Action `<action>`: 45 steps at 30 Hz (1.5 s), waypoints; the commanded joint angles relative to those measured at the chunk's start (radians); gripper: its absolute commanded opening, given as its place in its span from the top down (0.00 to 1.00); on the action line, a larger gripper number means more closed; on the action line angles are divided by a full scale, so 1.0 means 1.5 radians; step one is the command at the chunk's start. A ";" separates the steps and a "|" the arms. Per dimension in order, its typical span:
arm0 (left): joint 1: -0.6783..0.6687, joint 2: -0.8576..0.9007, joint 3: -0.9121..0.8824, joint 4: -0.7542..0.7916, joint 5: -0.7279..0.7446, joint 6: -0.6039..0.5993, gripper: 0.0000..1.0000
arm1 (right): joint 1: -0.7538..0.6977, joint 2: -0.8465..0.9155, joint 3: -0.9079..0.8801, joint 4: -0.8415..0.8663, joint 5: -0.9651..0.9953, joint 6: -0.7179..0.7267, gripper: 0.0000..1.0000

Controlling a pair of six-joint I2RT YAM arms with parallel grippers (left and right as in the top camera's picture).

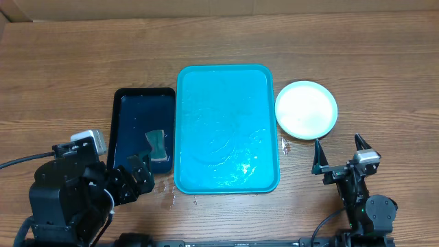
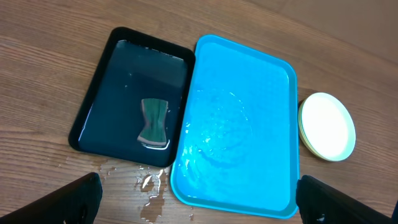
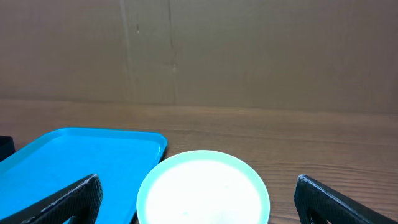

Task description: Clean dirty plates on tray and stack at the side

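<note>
The turquoise tray [image 1: 226, 130] lies in the middle of the table, wet and with no plates on it; it also shows in the left wrist view [image 2: 239, 124] and the right wrist view [image 3: 74, 162]. The plates [image 1: 306, 109] sit in a stack on the table just right of the tray, the top one pale; the stack shows in the left wrist view [image 2: 327, 126] and the right wrist view [image 3: 204, 190]. My left gripper [image 1: 134, 175] is open and empty near the tray's front left corner. My right gripper [image 1: 339, 154] is open and empty, just in front of the stack.
A black tray [image 1: 143, 130] holding water and a green sponge [image 1: 158, 143] lies left of the turquoise tray. Water drops [image 2: 149, 186] lie on the wood in front of both trays. A cardboard wall [image 3: 199, 50] stands behind the table.
</note>
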 commanded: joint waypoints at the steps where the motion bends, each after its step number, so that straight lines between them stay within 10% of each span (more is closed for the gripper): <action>1: 0.001 -0.002 0.006 0.003 -0.009 -0.010 0.00 | -0.001 -0.007 -0.007 0.004 -0.001 -0.003 0.00; 26: 0.000 -0.293 -0.122 0.048 -0.050 -0.009 0.00 | -0.001 -0.007 -0.007 0.004 -0.001 -0.003 0.00; 45: 0.010 -0.496 -0.554 0.874 -0.070 0.001 0.00 | -0.001 -0.007 -0.007 0.004 -0.001 -0.003 0.00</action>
